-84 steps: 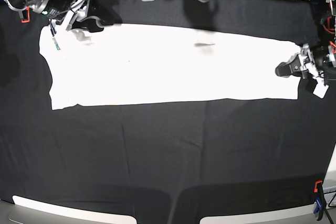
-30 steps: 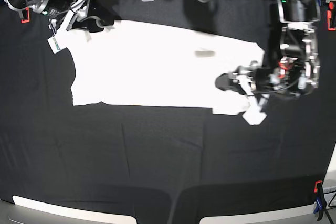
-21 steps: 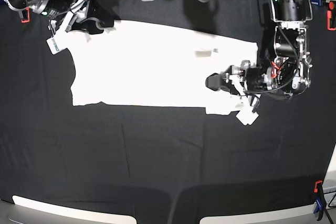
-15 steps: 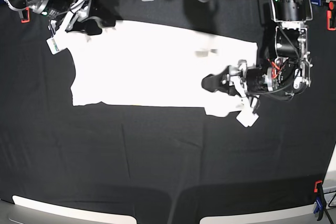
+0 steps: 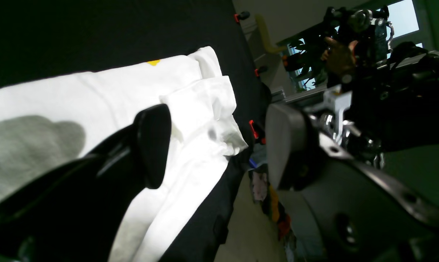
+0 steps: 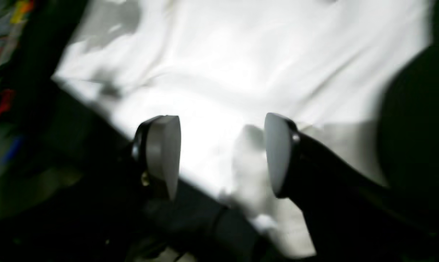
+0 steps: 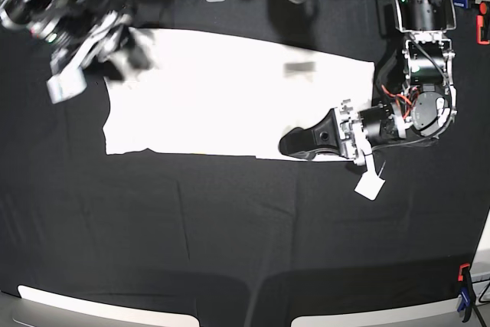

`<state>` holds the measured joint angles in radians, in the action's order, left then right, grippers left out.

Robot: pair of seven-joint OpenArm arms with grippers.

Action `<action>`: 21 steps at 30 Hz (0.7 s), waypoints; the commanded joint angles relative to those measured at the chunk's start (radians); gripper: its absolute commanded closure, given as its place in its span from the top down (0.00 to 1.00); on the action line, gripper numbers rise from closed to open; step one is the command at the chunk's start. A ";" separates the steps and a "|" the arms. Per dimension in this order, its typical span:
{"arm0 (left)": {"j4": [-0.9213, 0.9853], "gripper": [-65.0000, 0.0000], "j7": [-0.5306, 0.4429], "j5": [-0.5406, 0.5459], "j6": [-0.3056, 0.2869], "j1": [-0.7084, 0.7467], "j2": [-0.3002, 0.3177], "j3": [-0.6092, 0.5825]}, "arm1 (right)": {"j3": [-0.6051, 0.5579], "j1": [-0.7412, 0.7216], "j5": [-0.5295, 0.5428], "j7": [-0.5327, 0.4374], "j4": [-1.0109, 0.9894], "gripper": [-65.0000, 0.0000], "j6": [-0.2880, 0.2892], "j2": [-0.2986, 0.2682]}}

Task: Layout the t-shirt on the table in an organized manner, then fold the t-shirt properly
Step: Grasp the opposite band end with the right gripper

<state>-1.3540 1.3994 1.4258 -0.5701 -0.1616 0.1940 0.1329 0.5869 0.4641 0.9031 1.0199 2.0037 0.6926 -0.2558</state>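
The surface [image 7: 230, 235], covered in wrinkled black cloth, fills nearly the whole base view, and a red and blue clamp [image 7: 464, 289] is seen at its near right corner. The t-shirt [image 7: 222, 89] is laid on the far half of the surface as a long white band, plain side up, running from the far left toward the right. Its near edge is straight, and its right end is folded back on itself; in the left wrist view a doubled, rumpled layer of cloth is seen there, with a small yellow patch of print [image 5: 154, 62] showing at one edge.

The left arm is seen on the right of the base view, bent down from a mount at the far edge. Its left pincer [image 7: 295, 145] is held well above the near right end of the t-shirt. In the left wrist view the jaws are seen spread wide apart, with nothing between them; the cloth lies beneath one finger [image 5: 152, 145].

The right pincer [image 7: 126, 51] is seen at the far left corner of the t-shirt, blurred in the base view. In the right wrist view its jaws are likewise spread, with white cloth lying below the gap and no fabric pinched. A white tag [image 7: 369, 186] hangs beside the left pincer.
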 commanded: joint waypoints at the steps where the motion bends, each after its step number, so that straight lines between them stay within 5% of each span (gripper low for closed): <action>1: -0.018 0.59 -0.003 0.034 -0.006 -0.021 0.003 0.003 | 0.033 -0.022 -0.006 -0.021 0.015 0.54 0.006 -0.013; 5: -0.018 0.59 -0.003 0.034 -0.006 -0.021 0.003 0.003 | 0.122 -0.119 -0.095 -0.013 -0.048 0.54 0.006 -0.013; 10: -0.018 0.59 -0.003 0.034 -0.006 -0.021 0.003 0.003 | 0.139 -0.238 -0.087 0.084 -0.257 0.54 0.006 -0.013; 16: -0.018 0.59 -0.003 0.034 -0.006 -0.021 0.003 0.003 | 0.137 -0.293 -0.050 0.084 -0.475 0.54 0.006 -0.014; 21: -0.018 0.59 -0.003 0.034 -0.006 -0.021 0.003 0.003 | 0.138 -0.292 0.023 0.101 -0.499 0.68 0.006 -0.014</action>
<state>-1.3548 1.3994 1.4254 -0.5728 -0.1612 0.1940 0.1329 0.7204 0.1829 0.9020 1.1389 1.4876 0.6918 -0.2520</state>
